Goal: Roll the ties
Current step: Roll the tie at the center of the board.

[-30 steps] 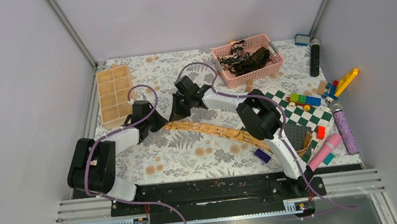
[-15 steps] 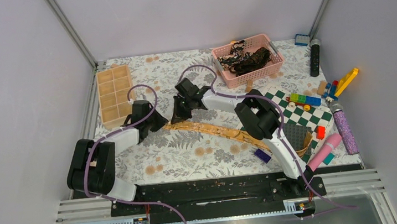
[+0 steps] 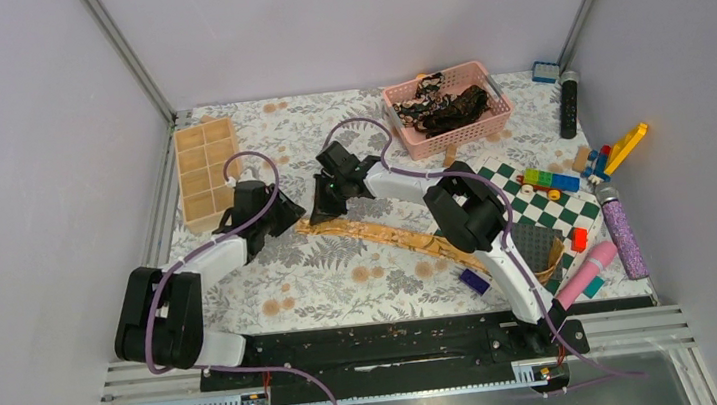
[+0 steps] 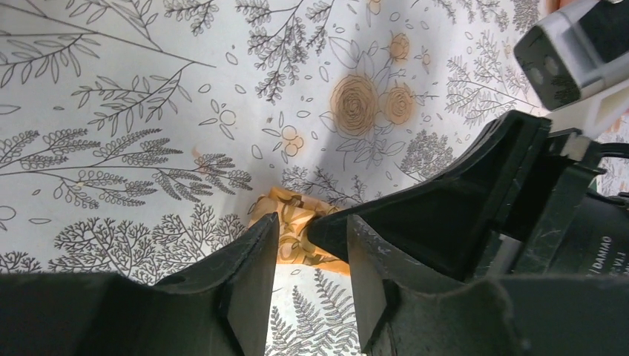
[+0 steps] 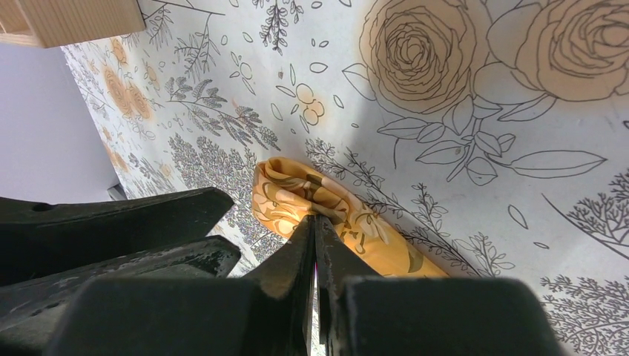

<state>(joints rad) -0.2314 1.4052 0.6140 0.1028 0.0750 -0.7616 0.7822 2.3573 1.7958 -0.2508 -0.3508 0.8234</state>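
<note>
Left wrist, left gripper [image 4: 310,241]: jaws apart, gripping nothing; black fingers [image 4: 248,282] either side of a clear gap.
Golden-tan patterned fabric necktie [image 4: 289,226]: crumpled end flat on the floral tablecloth [image 4: 148,111], just beyond the left fingertips and in line with the gap between them.
Right gripper [image 4: 320,225]: reaching in from the right, tip on that same crumpled end.
Right wrist, jaws: pressed together, clamped on a fold at the tie's end; rest of the tie trailing off to the right along the cloth.
Top external, tie's length: long strip running from the two grippers diagonally toward the near right, passing under the right arm, tail curled near the green-and-white checkered board [image 3: 536,206].
Top external, grippers: tips almost meeting over the tie's left end, mid-table.
Pale wooden compartment tray [image 3: 207,168]: left of the grippers, apart from the tie.
Pink plastic basket [image 3: 453,137]: at the far edge, dark printed ties [image 3: 445,105] heaped inside.
</note>
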